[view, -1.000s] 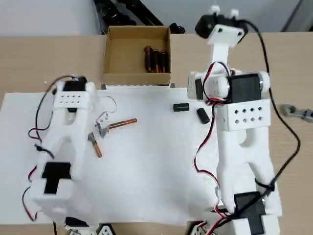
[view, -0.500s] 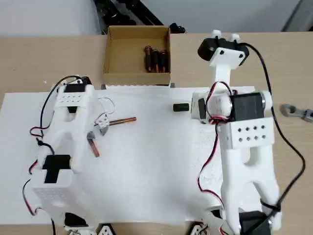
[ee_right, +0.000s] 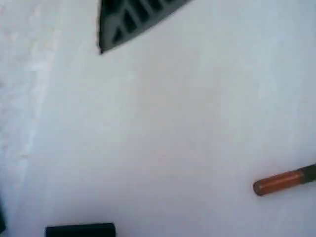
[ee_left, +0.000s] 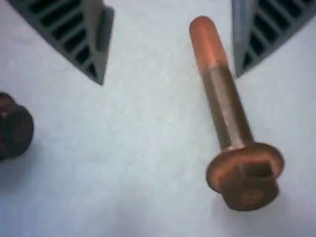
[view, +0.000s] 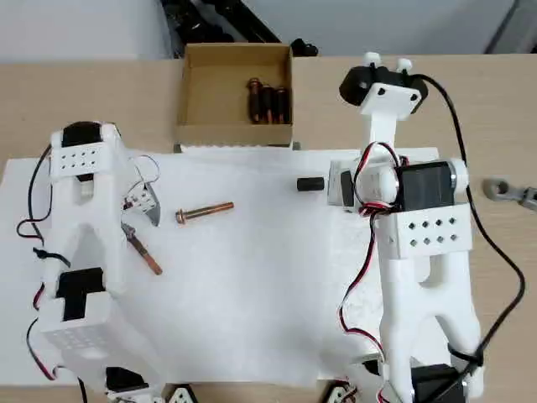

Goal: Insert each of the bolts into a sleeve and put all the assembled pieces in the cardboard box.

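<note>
Two loose copper bolts lie on the white sheet [view: 252,285]. One bolt [view: 204,211] rests left of centre. The other bolt [view: 143,250] lies just in front of my left gripper [view: 143,206]. In the left wrist view the left gripper [ee_left: 168,44] is open, and this bolt [ee_left: 227,113] has its tip pointing into the gap, touching neither finger. The other bolt's head [ee_left: 12,133] shows at the view's edge. A black sleeve [view: 310,184] lies beside my right gripper [view: 344,186], and the right wrist view shows the sleeve [ee_right: 79,230] and a bolt tip [ee_right: 284,181].
The cardboard box [view: 191,92] stands at the back, beyond the sheet, with several assembled pieces [view: 267,101] inside. A metal wrench [view: 508,191] lies on the bare table at the far right. The right arm's cables hang over the sheet's right part.
My left arm swung left, and the bolt nearest it now lies further left. The right arm came down over the sheet, hiding a second sleeve, then stayed still.
</note>
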{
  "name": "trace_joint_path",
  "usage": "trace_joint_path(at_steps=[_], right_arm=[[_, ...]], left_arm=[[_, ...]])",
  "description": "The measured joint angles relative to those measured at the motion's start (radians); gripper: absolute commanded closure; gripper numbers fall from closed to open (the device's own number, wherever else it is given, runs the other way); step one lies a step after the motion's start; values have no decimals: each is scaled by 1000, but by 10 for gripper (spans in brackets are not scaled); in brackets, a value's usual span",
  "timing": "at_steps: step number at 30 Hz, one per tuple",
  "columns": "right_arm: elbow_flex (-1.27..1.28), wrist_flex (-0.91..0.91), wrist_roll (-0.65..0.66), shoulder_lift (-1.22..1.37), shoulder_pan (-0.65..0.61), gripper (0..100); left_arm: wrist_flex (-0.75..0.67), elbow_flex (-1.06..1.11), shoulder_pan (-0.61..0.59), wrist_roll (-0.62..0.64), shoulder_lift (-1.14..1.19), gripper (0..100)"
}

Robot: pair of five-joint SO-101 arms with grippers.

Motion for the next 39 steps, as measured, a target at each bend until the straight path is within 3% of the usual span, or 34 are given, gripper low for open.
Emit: trace_joint_path(at_steps=[8,22,27,39], right_arm=[[0,0,0,0,-2,800],[0,0,0,0,0,800],[0,0,0,0,0,800],[0,-3,0,0,-2,800]], left_arm=[[-18,107,-17,135,-3,837],[-169,101,-18,143,180,846],[-198,98,-34,141,224,1000],[-227,97,-14,121,216,994]])
